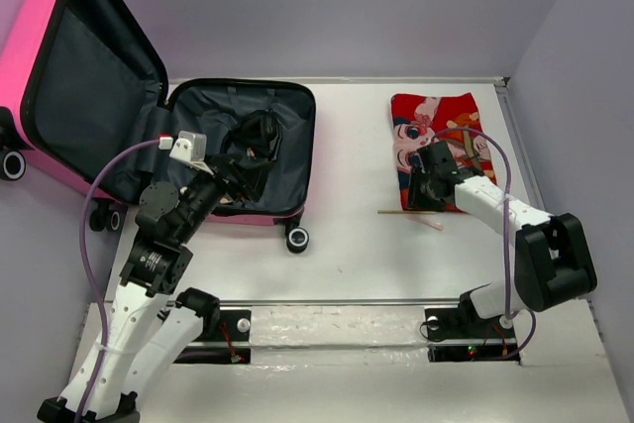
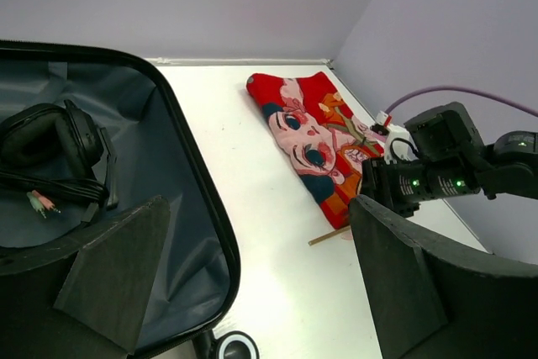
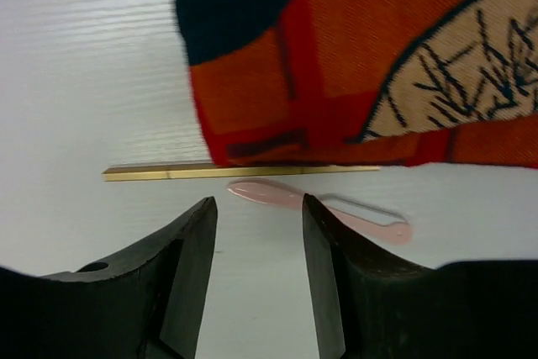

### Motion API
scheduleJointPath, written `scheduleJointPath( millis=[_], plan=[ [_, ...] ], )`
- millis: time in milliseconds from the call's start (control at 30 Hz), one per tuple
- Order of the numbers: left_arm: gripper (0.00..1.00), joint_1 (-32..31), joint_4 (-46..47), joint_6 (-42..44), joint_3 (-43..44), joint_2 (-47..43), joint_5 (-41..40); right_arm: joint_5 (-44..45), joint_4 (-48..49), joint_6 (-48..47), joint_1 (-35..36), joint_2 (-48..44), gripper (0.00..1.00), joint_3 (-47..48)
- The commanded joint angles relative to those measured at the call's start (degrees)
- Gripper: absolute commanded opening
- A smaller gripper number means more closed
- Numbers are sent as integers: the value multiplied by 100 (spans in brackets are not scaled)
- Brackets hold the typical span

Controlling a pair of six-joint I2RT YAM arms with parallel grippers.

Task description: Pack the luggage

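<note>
Found pink suitcase (image 1: 45, 42) open on the table (image 1: 347, 245), headphones (image 1: 260, 131) inside it. Saw left tool (image 2: 256, 216) spread wide, empty, over the suitcase's rim. Well right of the suitcase, noted patterned cloth (image 1: 436, 136), thin stick (image 3: 235, 171), and right tool (image 3: 256, 208) part-open, gripping nothing.

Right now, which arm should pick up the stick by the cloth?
Right. The right end effector is open with the stick just ahead of it, at the cloth edge. The left end effector is far off, over the suitcase.
</note>
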Motion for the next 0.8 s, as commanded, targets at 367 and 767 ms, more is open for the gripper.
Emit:
scheduleJointPath(
  millis=[367, 767],
  plan=[
    [99, -94, 177, -16, 75, 54, 118, -665, 364, 77, -996, -138, 65, -622],
    [99, -164, 168, -7, 83, 19, 100, -1245, 750, 402, -1049, -77, 84, -1184]
  ],
)
